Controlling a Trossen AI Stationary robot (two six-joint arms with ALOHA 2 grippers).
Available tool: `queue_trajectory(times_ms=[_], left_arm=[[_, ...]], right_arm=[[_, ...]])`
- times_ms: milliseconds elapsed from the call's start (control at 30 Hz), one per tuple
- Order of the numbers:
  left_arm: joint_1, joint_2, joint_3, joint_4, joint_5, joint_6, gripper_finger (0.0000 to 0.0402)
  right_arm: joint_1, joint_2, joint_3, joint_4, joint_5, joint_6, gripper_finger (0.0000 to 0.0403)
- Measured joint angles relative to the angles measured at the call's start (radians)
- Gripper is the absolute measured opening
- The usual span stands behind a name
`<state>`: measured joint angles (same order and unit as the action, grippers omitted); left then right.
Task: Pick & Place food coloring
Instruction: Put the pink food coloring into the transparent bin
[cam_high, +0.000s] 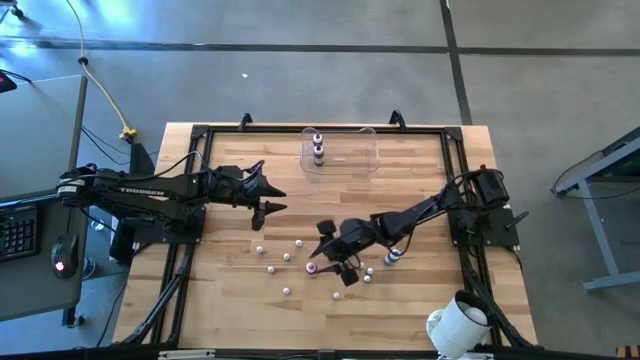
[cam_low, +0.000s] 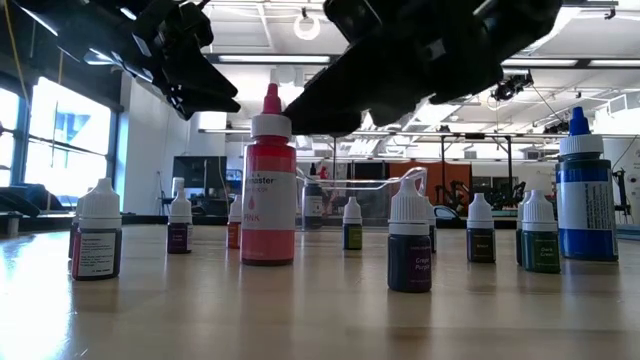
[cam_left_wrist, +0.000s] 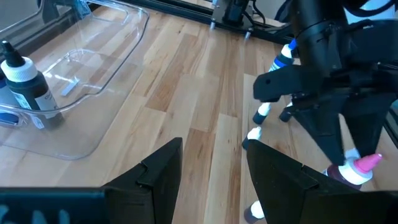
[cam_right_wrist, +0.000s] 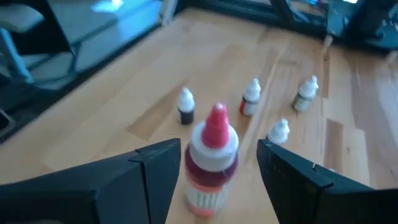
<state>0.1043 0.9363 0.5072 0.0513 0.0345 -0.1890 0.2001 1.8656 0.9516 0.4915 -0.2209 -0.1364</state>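
Observation:
Several tiny white-capped food coloring bottles (cam_high: 286, 257) stand scattered on the wooden table. A taller red-bodied bottle with a pink tip (cam_right_wrist: 211, 163) stands upright on its base between the open fingers of my right gripper (cam_right_wrist: 217, 177), which hovers low around it (cam_high: 322, 262). I see gaps on both sides of it. The low view shows this bottle (cam_low: 270, 190) under the dark gripper. A blue bottle (cam_high: 393, 258) stands beside the right arm. My left gripper (cam_high: 272, 197) is open above bare table, left of the tub (cam_left_wrist: 211, 180).
A clear plastic tub (cam_high: 372, 150) sits near the far edge with two dark bottles (cam_high: 318, 147) standing inside. A big white cylinder (cam_high: 456, 324) stands at the near right corner. A black frame rail (cam_high: 448, 160) borders the table.

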Motion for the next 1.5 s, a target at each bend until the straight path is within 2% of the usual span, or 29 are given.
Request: queue_trajectory(times_ms=[200,333,533,767,900,1133,1300,1400,1433,1500], left_arm=[[0.0,0.0,0.0,0.006,-0.002,0.0,0.0179],[0.0,0.0,0.0,0.007,-0.003,0.0,0.0179],[0.0,0.0,0.0,0.007,-0.003,0.0,0.0179],[0.0,0.0,0.0,0.001,-0.003,0.0,0.0179],[0.0,0.0,0.0,-0.002,-0.001,0.0,0.0179],[0.0,0.0,0.0,-0.001,0.0,0.0,0.0179],[0.0,0.0,0.0,-0.001,0.0,0.0,0.0179],[0.0,0.0,0.0,0.0,0.0,0.0,0.0179],[0.0,0.0,0.0,0.0,0.0,0.0,0.0179],[0.0,0.0,0.0,0.001,0.0,0.0,0.0179]], right_arm=[[-0.011,0.0,-0.005,0.064,-0.076,-0.002,0.0207],[-0.011,0.022,0.022,0.074,-0.078,-0.002,0.0207],[-0.017,0.123,0.087,0.07,-0.078,0.002,0.0207],[-0.03,0.141,0.091,0.075,-0.066,0.002,0.0204],[-0.04,0.141,0.091,0.075,-0.069,0.002,0.0182],[-0.078,0.141,0.091,0.117,-0.07,0.008,0.0111],[-0.127,0.09,0.09,0.12,-0.063,0.008,0.011],[-0.168,0.004,0.091,0.071,-0.014,-0.006,0.0119],[-0.183,-0.031,0.091,0.05,0.03,-0.022,0.0126],[-0.218,-0.101,0.091,0.003,0.189,-0.03,0.0138]])
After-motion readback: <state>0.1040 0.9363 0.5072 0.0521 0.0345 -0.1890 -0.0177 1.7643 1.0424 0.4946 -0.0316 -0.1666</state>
